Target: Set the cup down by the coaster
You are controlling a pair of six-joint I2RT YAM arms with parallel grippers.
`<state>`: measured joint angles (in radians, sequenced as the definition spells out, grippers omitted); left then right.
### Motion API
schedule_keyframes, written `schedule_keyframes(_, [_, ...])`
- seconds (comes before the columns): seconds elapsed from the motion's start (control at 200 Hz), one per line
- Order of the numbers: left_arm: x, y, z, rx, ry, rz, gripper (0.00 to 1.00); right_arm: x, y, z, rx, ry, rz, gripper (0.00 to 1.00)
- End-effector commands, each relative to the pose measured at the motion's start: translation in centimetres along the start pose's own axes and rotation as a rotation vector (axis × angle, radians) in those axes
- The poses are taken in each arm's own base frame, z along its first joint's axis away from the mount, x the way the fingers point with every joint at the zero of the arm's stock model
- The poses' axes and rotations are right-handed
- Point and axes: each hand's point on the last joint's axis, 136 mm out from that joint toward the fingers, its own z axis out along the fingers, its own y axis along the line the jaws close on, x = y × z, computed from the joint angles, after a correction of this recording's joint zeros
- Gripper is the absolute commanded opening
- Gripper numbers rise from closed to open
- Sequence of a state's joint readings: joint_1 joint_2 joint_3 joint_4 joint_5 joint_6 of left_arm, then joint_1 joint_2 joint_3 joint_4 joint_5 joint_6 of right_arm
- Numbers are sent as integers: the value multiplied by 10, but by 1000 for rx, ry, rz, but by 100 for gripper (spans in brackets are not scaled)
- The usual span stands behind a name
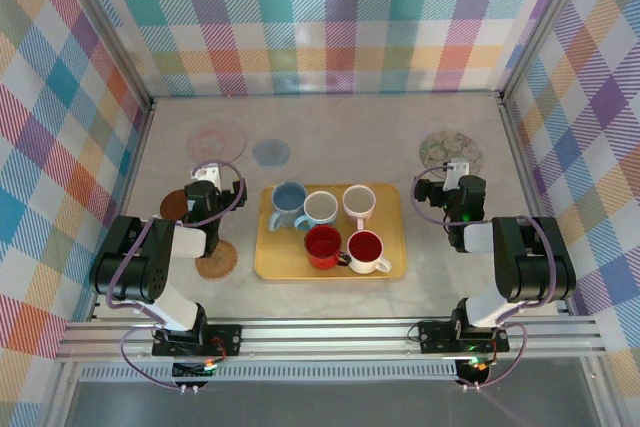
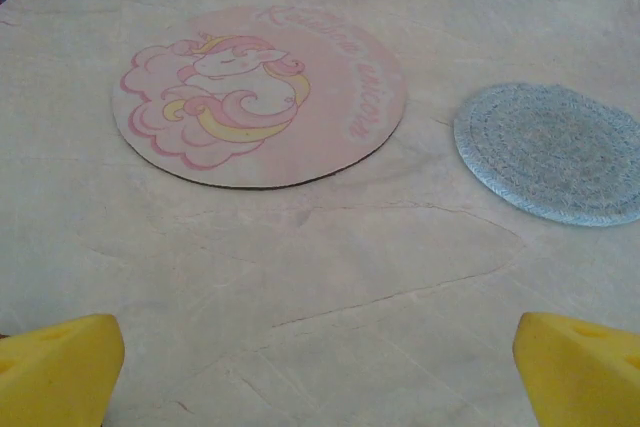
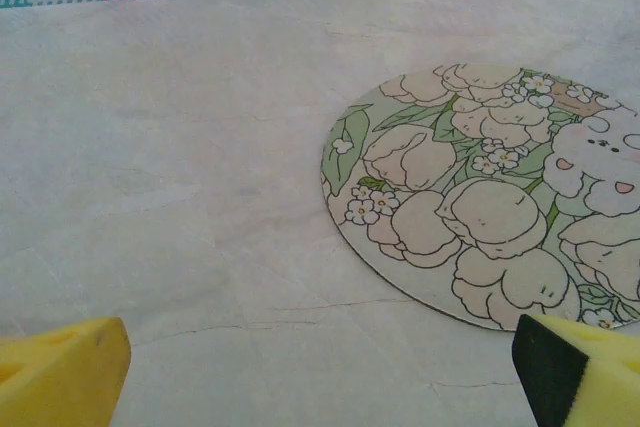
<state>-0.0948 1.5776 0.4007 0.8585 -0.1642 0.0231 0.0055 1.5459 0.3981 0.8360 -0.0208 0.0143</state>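
Both wide open, empty: left gripper, right gripper. Five handled cups on yellow rectangular tray between the arms: right of left gripper, left of right gripper, roughly equidistant. Pink unicorn round coaster beyond left, floral round coaster beyond right. Intended cup/coaster: can't tell. Brown round coaster partly hidden under left arm.

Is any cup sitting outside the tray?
No, all five cups stand inside the tray at the table's middle.
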Motion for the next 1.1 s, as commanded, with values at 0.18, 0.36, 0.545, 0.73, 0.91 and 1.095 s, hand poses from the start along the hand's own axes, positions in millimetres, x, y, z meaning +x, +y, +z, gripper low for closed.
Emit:
schedule_keyframes(0.18, [-5, -1, 1, 14, -13, 7, 100, -9, 1, 1, -15, -25, -6, 99])
schedule_keyframes(0.36, [-5, -1, 1, 14, -13, 8, 100, -9, 1, 1, -15, -24, -6, 99])
schedule_keyframes(0.545, [-5, -1, 1, 16, -11, 6, 100, -9, 1, 1, -15, -26, -7, 99])
schedule_keyframes(0.73, [-5, -2, 2, 24, -7, 3, 100, -9, 1, 1, -14, -25, -5, 99])
schedule_keyframes(0.91, [-5, -1, 2, 23, -9, 2, 100, -9, 1, 1, -15, -26, -6, 99])
schedule_keyframes(1.095, [-18, -3, -8, 36, -36, 3, 100, -19, 0, -6, 4, -42, -6, 99])
